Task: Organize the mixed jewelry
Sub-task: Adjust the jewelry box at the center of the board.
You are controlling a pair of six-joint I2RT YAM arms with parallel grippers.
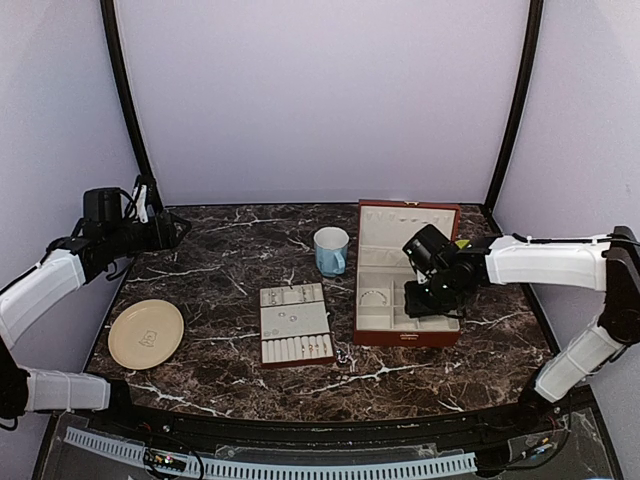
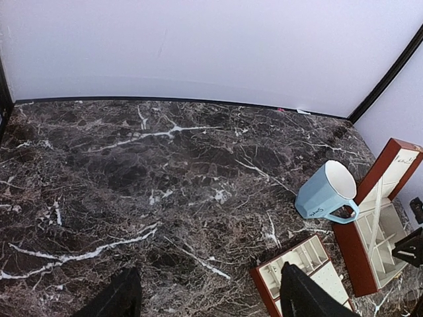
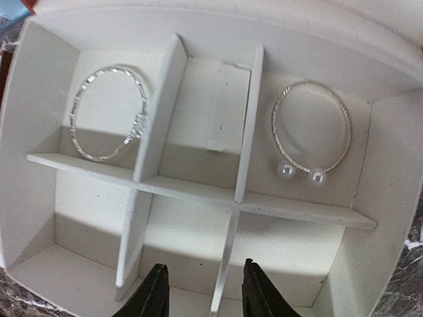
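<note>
A red-brown box (image 1: 372, 339) with cream lining stands open right of centre. In the right wrist view two thin silvery bangles lie in its back compartments: a twisted one (image 3: 109, 113) with a small knot at the left and one with two pearl ends (image 3: 310, 129) at the right. My right gripper (image 3: 203, 294) hovers over the box (image 3: 386, 198), open and empty, its fingers either side of a divider; it also shows in the top view (image 1: 428, 295). My left gripper (image 2: 208, 300) is open and empty above bare table at the far left (image 1: 168, 232). The slotted tray (image 1: 265, 325) holds a few tiny pieces (image 1: 312, 347).
A light blue mug (image 1: 331, 250) stands behind the tray and left of the box; it also shows in the left wrist view (image 2: 327, 191). A cream plate (image 1: 146, 333) lies at the front left. The box lid (image 1: 408, 225) stands upright at the back.
</note>
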